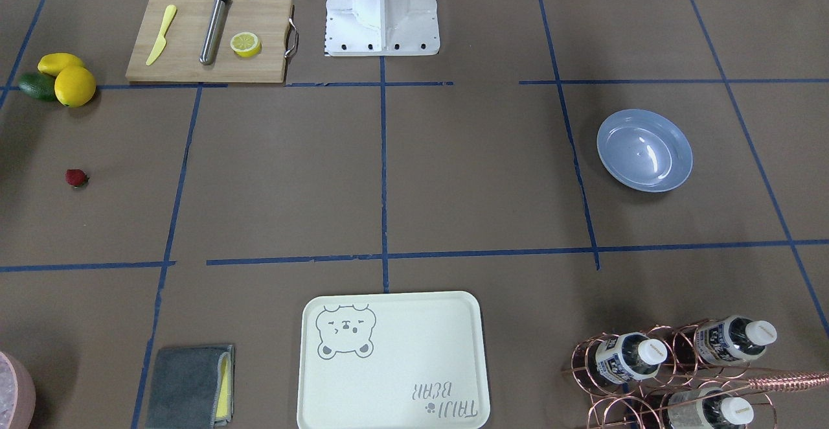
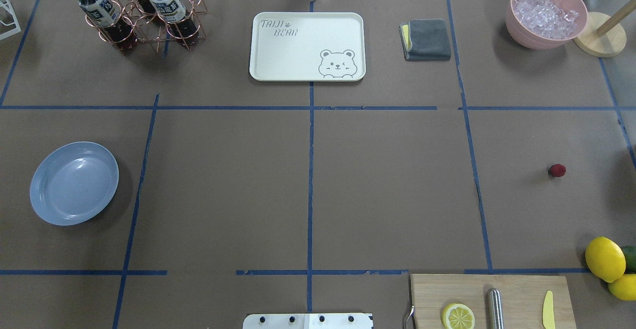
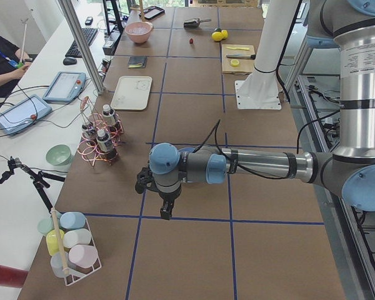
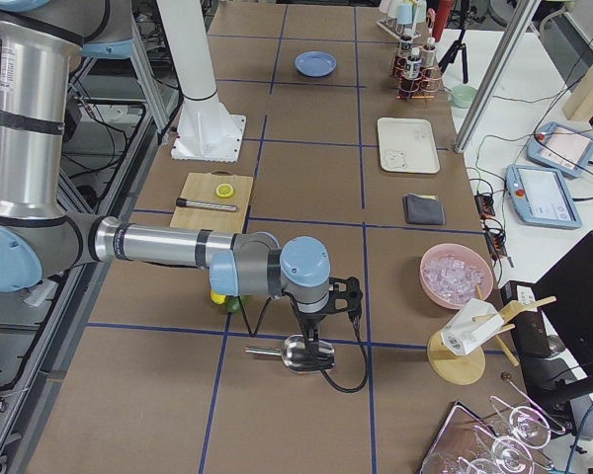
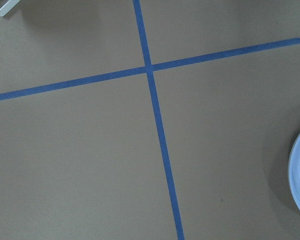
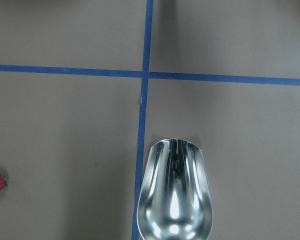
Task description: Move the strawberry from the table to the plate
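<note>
The strawberry (image 2: 557, 170) sits alone on bare brown paper towards the right end of the table (image 2: 387, 190), between the pink bowl of ice (image 2: 546, 13) at the far edge and the lemons (image 2: 604, 258) and avocado (image 2: 630, 257) at the near right corner. Nothing is touching it, so I'd call this the very start: the pick isn't begun and the approach is the step in hand. The light-blue plate (image 2: 74, 183) lies empty, well apart from the berry, out near the table's left end. The right gripper (image 4: 314, 331) hangs beyond the lemons at the right end, just over a metal scoop (image 6: 175, 200). It shows only in the side view, so I cannot tell whether its jaws are spread or pressed together. From its wrist camera the berry peeks in at the left border, off to the side of the scoop and not beneath the jaws. The left gripper (image 3: 165, 209) hovers out past the plate, farthest from the berry; its jaws I cannot tell either. The right arm looks the likelier one. It needs to swing across, centre over the berry, come down with jaws spread and close gently on something that small and round, then carry it the long way across to the plate.
</note>
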You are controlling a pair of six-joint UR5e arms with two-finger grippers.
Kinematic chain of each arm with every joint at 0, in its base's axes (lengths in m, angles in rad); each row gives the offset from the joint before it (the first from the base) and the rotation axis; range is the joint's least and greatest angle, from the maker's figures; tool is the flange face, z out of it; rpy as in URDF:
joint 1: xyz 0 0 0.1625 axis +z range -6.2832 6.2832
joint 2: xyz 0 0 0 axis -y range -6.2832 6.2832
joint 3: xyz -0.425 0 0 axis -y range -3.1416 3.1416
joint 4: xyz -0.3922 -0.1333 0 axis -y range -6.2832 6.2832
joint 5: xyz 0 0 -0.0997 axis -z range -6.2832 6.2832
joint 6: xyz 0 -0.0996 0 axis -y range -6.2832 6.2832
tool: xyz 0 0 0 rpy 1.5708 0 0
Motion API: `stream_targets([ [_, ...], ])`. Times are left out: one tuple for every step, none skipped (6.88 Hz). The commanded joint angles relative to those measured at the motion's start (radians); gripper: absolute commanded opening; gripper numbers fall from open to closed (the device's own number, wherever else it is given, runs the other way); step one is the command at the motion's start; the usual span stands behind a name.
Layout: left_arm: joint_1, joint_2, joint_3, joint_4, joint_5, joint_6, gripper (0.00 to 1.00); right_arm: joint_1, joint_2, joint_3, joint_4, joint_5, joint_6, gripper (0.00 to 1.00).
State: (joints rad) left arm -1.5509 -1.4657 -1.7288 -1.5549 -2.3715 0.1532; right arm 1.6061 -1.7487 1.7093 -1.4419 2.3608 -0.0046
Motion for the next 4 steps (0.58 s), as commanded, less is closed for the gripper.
stream_targets([
  [-0.001, 0.001, -0.006, 0.001, 0.002, 0.0, 1.0, 0.0, 0.0, 0.0, 0.0, 0.0, 0.0, 1.0],
  [-0.001, 0.004, 0.006, -0.002, -0.009, -0.001, 1.0, 0.0, 0.001, 0.0, 0.0, -0.002, 0.0, 1.0],
  [-0.001, 0.004, -0.014, -0.004, -0.003, 0.0, 1.0, 0.0, 0.005, 0.009, 0.002, -0.003, 0.001, 1.0],
  [0.0, -0.01, -0.024, -0.007, 0.0, 0.002, 1.0, 0.0, 0.03, 0.019, 0.002, -0.005, 0.009, 1.0],
])
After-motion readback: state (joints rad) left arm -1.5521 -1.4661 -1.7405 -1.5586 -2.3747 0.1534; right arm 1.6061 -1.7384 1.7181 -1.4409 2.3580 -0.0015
